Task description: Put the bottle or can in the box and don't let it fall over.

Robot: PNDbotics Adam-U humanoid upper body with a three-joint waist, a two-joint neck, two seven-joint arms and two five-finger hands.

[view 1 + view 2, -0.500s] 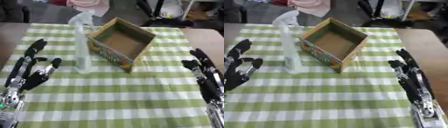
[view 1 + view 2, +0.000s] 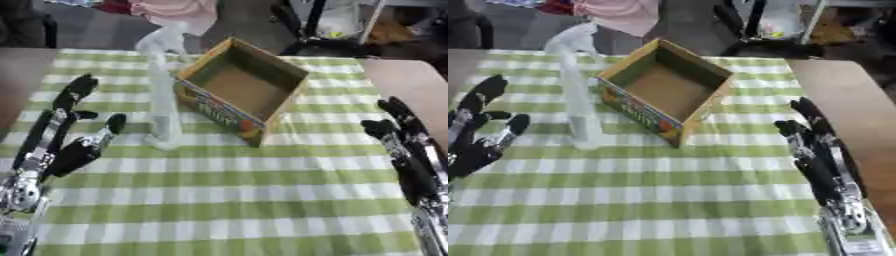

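Note:
A tall clear spray bottle [image 2: 161, 95] stands upright on the green-checked cloth, just left of an open cardboard box [image 2: 241, 90] with a printed front wall. The box is empty inside. My left hand [image 2: 70, 135] is held open above the cloth to the left of the bottle, fingers pointing forward, a short gap away from it. At the right edge my right hand [image 2: 820, 150] is held open as well, apart from the box.
The green-and-white checked cloth [image 2: 227, 200] covers the table's middle; bare brown tabletop [image 2: 842, 85] shows on the right. Pink fabric [image 2: 175, 10] and dark equipment sit beyond the far edge.

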